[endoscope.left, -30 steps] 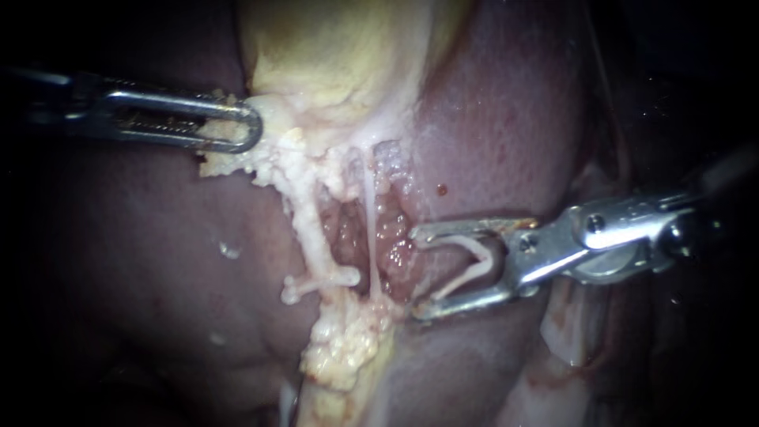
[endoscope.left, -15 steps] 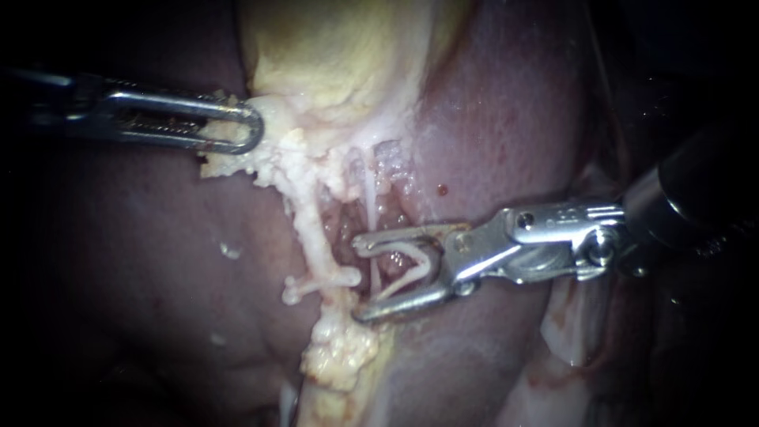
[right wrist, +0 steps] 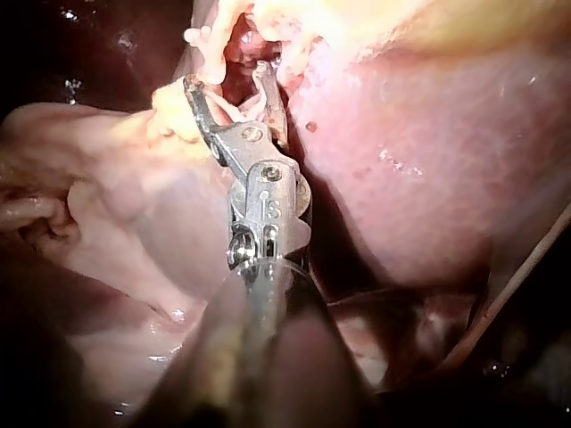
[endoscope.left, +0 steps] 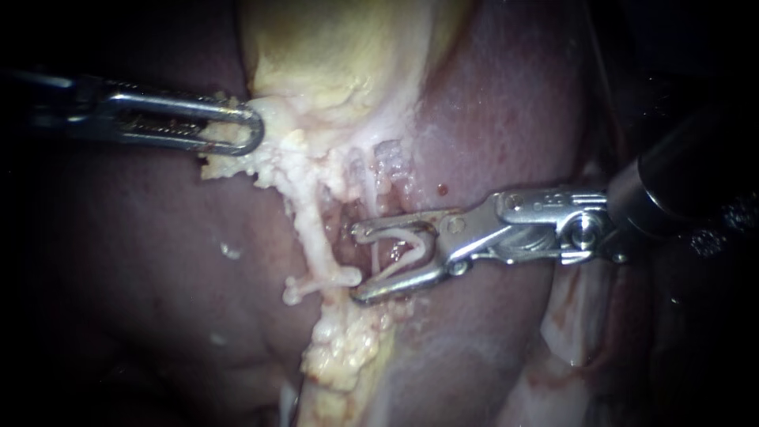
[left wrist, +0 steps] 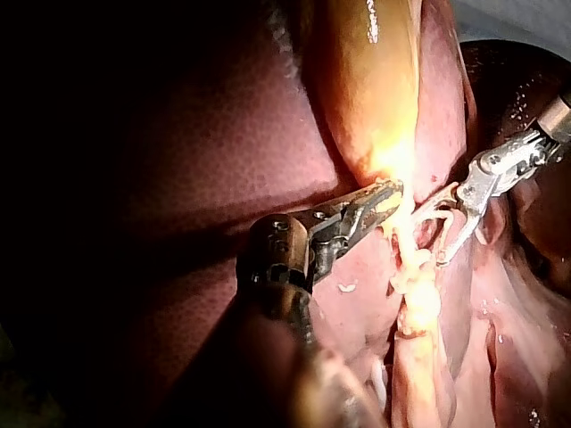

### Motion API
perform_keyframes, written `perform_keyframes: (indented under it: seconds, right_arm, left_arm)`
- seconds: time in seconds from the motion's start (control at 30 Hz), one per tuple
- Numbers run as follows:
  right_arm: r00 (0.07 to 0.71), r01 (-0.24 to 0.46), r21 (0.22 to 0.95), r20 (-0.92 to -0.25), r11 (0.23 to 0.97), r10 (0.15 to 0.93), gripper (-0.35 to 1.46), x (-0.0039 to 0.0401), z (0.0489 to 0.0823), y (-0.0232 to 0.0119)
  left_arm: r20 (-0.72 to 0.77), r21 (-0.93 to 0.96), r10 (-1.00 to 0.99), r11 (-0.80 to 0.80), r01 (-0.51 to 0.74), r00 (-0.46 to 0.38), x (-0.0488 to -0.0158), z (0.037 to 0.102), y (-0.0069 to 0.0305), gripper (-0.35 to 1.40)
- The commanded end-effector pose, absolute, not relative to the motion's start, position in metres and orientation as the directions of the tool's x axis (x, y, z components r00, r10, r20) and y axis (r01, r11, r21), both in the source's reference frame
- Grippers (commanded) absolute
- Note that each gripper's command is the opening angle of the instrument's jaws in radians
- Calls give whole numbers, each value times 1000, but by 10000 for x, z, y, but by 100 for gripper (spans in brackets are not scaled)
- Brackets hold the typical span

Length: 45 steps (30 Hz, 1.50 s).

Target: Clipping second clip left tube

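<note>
**Endoscope.** L instrument (endoscope.left: 254, 130): shaft in from 9 o'clock. Jaws pressed together on crumbly fatty tissue (endoscope.left: 277, 166) at the lower edge of the gallbladder (endoscope.left: 332, 55), approx 10 o'clock of field.

Left tube (endoscope.left: 310, 229): thick, pale, runs 12-to-6 just off centre toward 9, from the fat down to a yellow lump. A closed clip (endoscope.left: 322, 281) sits crosswise on its lower end.

R instrument (endoscope.left: 357, 265): shaft in from 3 o'clock. Jaws stand wide apart, each seating one leg of a white V-shaped loaded clip (endoscope.left: 399, 253). The grip is on that clip only.

- Jaw tips lie just at 3 o'clock of the left tube; the tube itself is outside the gap.
- Lower tip is v. near the closed clip's end; contact can't tell.
- A thin strand (endoscope.left: 370, 198) drops beside the left tube on its 3 o'clock side and crosses the jaw gap. Can't tell if it's inside the clip.

Liver (endoscope.left: 514, 119) lies under both instruments.

**L wrist.** L instrument (left wrist: 382, 198) is clamped on glowing yellow fat below the gallbladder (left wrist: 366, 89). R instrument (left wrist: 430, 236) is just beyond it, jaws agape. The left tube (left wrist: 409, 263) runs between the two tips.

**R wrist.** R instrument (right wrist: 226, 76) jaws are splayed, with the loaded clip (right wrist: 236, 111) white between them. The pale tube tissue is just ahead of the tips; can't tell if it has entered the gap. Liver (right wrist: 428, 160) lies alongside the shaft.
</note>
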<state>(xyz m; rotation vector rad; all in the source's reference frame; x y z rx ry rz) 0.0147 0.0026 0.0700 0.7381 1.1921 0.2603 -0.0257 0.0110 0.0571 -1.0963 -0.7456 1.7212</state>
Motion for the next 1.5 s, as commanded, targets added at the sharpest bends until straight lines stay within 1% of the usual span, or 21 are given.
perform_keyframes:
  seconds: [0.03,0.2,0.33,0.63,0.77,1.1,1.27,1.5]
  right_arm:
    - [370,197,642,-749,741,550,48,148,701,27]
    - [328,266,630,-771,729,547,47,154,708,28]
    - [303,324,617,-786,717,539,45,168,712,28]
    - [264,416,589,-807,693,527,45,194,713,15]
    - [242,426,583,-810,692,534,45,206,710,13]
    - [236,419,614,-785,668,573,45,231,702,8]
    - [242,428,621,-779,657,579,44,228,689,-2]
    - [247,454,619,-779,641,577,39,211,664,-24]
  left_arm:
    - [-343,-842,924,-382,-382,-167,-257,571,110,-35]
    - [-343,-842,924,-382,-382,-167,-257,571,110,-35]
    - [-343,-842,924,-382,-382,-167,-257,572,110,-35]
    - [-343,-842,924,-382,-382,-167,-257,572,110,-35]
    - [-343,-841,924,-382,-382,-167,-258,572,110,-35]
    - [-343,-841,924,-382,-382,-167,-258,572,110,-35]
    - [-343,-841,924,-382,-382,-167,-257,572,110,-35]
    - [-344,-842,924,-382,-382,-167,-257,572,110,-35]
